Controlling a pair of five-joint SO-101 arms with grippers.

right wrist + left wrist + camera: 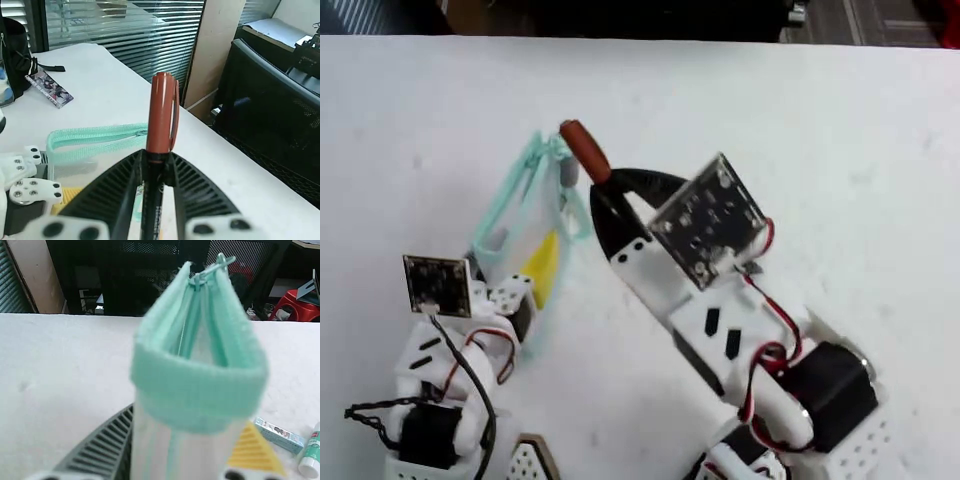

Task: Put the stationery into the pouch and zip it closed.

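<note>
While the left gripper (516, 300) is clamped on the near end of the mint-green pouch (525, 215), the pouch stretches away from it across the white table (820, 120), with its far tip pointing toward the table's back edge. In the left wrist view, the pouch (200, 390) stands right in front of the camera. Its mesh-edged mouth gapes, and the two zip lines meet at the zip pull (220, 262) at the far end. One grey ribbed finger (100, 455) shows beside the clear wall.

The right gripper (603, 192) comes in from the other side, its black fingers pinched tight on a pen (585, 150). From the right wrist view, the pen (162, 110) stands up between the two ribbed fingers, brown cap outermost, and the pouch's green edge lies across the table behind it. Seen from above, the capped end sits just beside the pouch's far tip, near the zip pull.

A yellow item (542, 262) shows at the clear side of the pouch; I cannot tell whether it is inside or underneath. Near it, in the left wrist view, a small pale-blue box (277, 435) and a white tube (310, 460) lie on the table.
</note>
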